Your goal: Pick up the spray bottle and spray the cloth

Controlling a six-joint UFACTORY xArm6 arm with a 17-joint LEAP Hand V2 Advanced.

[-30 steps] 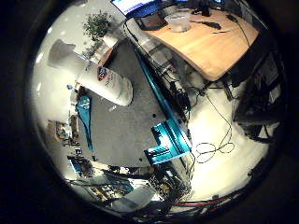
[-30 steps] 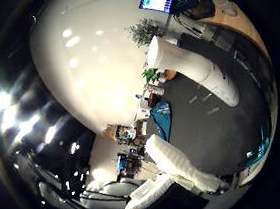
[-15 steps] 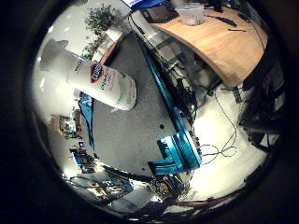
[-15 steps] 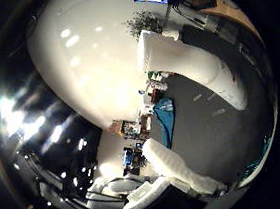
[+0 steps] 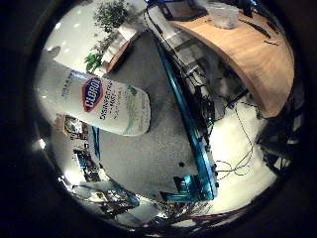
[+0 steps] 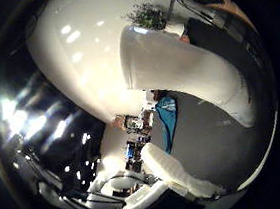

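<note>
- The spray bottle (image 5: pixel 101 106) stands upright on the dark grey tabletop (image 5: pixel 148 163), its white labelled body filling a good part of both palm views, so the palm is judged close to it and facing its side.
- Standing on its base, it offers its round body to a sideways grasp; that probably explains why the palm looks at it side-on rather than from above.
- The bottle's top and trigger are not clearly made out in either view, so which way the nozzle points cannot be told.
- In the thumb-side view a white padded finger (image 6: pixel 175 173) of the right hand (image 6: pixel 159 193) reaches in from the edge, lying stretched out low over the tabletop.
- That finger is apart from the bottle: bare grey tabletop shows between them, and nothing of the hand touches the bottle.
- The fingers look spread and uncurled, clamped on nothing; this fits a hand readied to wrap round the bottle.
- The step in hand appears to be the approach before the grasp; the bottle is not yet lifted.
- The tabletop has a teal rim (image 5: pixel 190 134); beyond it stands a wooden desk (image 5: pixel 247 54), well apart from the bottle.
- No cloth can be made out with certainty in these views.
</note>
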